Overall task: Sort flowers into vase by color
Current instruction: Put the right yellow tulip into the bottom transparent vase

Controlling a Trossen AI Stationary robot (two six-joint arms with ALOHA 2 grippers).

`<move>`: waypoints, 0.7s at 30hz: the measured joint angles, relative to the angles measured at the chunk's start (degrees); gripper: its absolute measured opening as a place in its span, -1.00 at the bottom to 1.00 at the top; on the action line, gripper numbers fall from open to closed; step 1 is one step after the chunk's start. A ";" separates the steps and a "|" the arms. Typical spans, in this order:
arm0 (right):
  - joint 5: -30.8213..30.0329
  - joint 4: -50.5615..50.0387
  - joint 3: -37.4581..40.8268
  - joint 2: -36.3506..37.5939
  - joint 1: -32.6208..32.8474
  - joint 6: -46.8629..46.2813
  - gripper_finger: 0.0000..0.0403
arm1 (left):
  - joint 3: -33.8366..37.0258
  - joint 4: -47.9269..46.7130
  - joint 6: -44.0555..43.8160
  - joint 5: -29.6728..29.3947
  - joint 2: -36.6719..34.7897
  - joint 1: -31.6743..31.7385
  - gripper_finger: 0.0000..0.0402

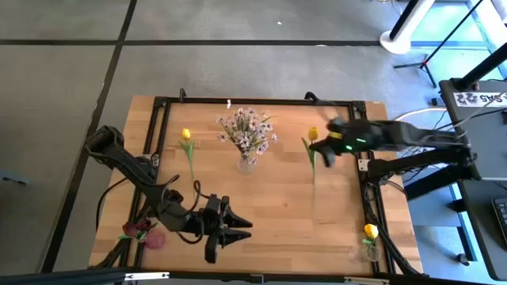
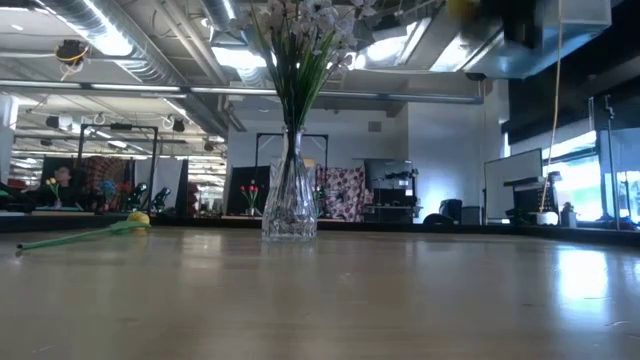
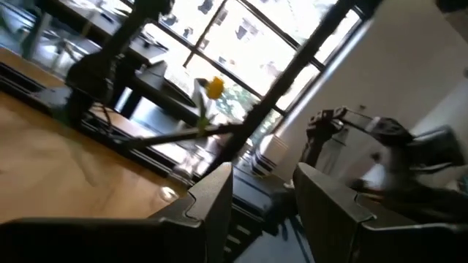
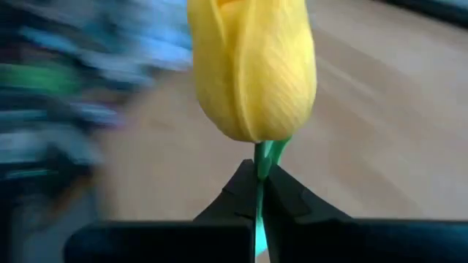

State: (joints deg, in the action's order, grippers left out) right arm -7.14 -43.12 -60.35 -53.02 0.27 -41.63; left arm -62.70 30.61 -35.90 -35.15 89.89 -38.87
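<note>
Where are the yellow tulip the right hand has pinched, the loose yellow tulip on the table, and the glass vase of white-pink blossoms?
pinched yellow tulip [image 4: 252, 69]: right wrist view, on the bud.
loose yellow tulip [image 1: 186, 134]: high view, on the bud.
glass vase [image 2: 290, 205]: low view, on the glass body.

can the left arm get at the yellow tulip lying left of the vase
Probably yes. The left hand is open and empty at the near edge, and bare table lies between it and the tulip. The vase stands off to the side, not between them.

Yellow tulip [image 4: 252, 69] pinched by the stem just under its bud, lifted.
</note>
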 joint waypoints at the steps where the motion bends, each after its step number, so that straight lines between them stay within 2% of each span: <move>1: -0.51 3.12 -0.56 1.73 3.42 0.13 -0.98 | 0.00 0.00 -0.01 -0.23 0.00 0.54 -0.29; 7: 0.72 20.13 -0.82 7.45 20.64 4.61 -0.99 | 0.00 0.04 -2.88 -3.84 0.00 3.25 -0.29; 15: 12.21 40.11 -0.77 6.59 34.17 14.97 -0.99 | 0.00 -0.05 -4.89 -10.15 0.00 4.39 -0.29; 18: 15.51 43.72 -0.93 5.94 38.69 18.61 -1.00 | 0.00 -0.09 -6.92 -12.60 0.00 3.87 -0.29; 21: 15.79 41.77 -3.18 5.07 43.05 21.32 -1.00 | 0.00 -0.65 -8.22 -14.86 0.00 3.13 -0.29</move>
State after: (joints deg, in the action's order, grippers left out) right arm 8.64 -1.35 -63.53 -47.95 43.33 -20.31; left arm -62.70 29.96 -44.12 -50.01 89.89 -35.74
